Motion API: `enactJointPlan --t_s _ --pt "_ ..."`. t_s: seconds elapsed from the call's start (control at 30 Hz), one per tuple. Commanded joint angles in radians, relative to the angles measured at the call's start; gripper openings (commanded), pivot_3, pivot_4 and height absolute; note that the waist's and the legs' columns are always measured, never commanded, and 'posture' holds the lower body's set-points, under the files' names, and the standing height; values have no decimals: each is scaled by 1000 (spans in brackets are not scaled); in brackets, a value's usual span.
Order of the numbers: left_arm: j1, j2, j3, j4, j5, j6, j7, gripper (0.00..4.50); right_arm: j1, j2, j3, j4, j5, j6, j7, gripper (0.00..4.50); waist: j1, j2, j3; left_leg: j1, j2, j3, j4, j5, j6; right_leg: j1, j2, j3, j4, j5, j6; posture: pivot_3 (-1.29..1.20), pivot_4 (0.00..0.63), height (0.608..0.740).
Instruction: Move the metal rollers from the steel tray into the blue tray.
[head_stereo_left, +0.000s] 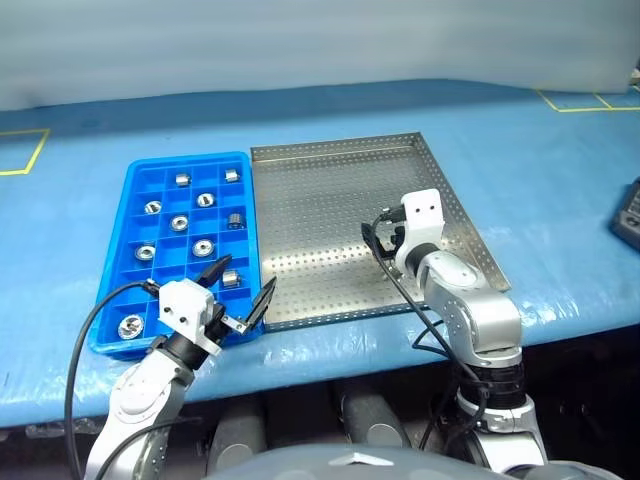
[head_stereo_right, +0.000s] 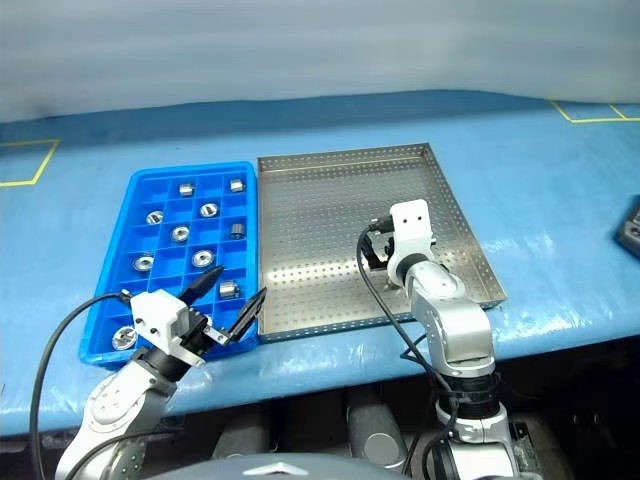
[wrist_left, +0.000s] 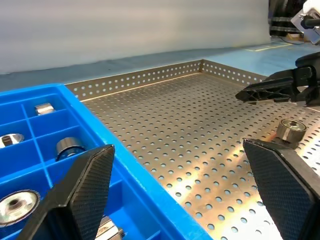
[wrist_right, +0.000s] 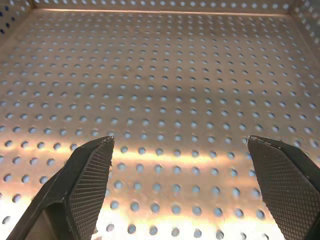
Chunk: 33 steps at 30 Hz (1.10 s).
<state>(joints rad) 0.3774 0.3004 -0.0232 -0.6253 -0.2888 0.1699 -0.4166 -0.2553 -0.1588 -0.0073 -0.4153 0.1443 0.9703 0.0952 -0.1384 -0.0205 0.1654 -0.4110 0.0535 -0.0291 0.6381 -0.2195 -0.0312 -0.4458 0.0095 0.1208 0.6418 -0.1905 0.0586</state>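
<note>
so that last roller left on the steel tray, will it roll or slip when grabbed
The roller is a short polished cylinder, so probably slippery and heavy for its size. It seems to stand on its flat end on the steel tray, so it would likely slide, rolling only if tipped.

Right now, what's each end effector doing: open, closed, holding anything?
Left end effector: open, empty, at the near edge of the blue tray.
Right end effector: open, empty, over the steel tray.
</note>
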Motion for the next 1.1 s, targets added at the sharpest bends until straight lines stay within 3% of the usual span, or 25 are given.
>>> enactJointPlan --t_s 0.03,0.27,0.47,0.57,0.8,1.1 --pt "-1 7 -3 -8 -11 3 -7 4500 45 0 -16 -62 -8 15 -22 4481 -12 0 0 0 0 0 2 0 0 0 0 0 1 0 0 -107 150 740" --pt "2 14 1 -22 -14 14 -10 4500 111 12 -9 -47 9 47 -13 4481 -46 -1 0 -1 0 0 9 0 0 2 -1 0 3 0 1 -93 150 740" --pt "7 18 5 -30 -12 14 -3 4500 117 8 25 11 7 54 10 4481 -45 -2 -1 0 0 -2 6 0 0 2 0 0 2 0 1 -70 150 740" --pt "10 18 8 -32 -11 12 -1 4500 109 17 27 35 13 53 18 3872 -40 -2 -1 0 0 -2 5 0 0 1 0 0 2 0 1 -57 150 740" --pt "20 15 18 -38 -9 6 8 4500 74 17 40 61 12 48 30 1700 -32 -4 -2 0 0 -2 5 0 0 2 0 0 2 0 1 -24 150 740" --pt "80 -5 45 -72 16 -27 54 4500 -86 59 140 27 51 -7 112 1708 -32 -3 0 0 0 -1 5 0 0 0 0 0 3 0 1 55 150 740"
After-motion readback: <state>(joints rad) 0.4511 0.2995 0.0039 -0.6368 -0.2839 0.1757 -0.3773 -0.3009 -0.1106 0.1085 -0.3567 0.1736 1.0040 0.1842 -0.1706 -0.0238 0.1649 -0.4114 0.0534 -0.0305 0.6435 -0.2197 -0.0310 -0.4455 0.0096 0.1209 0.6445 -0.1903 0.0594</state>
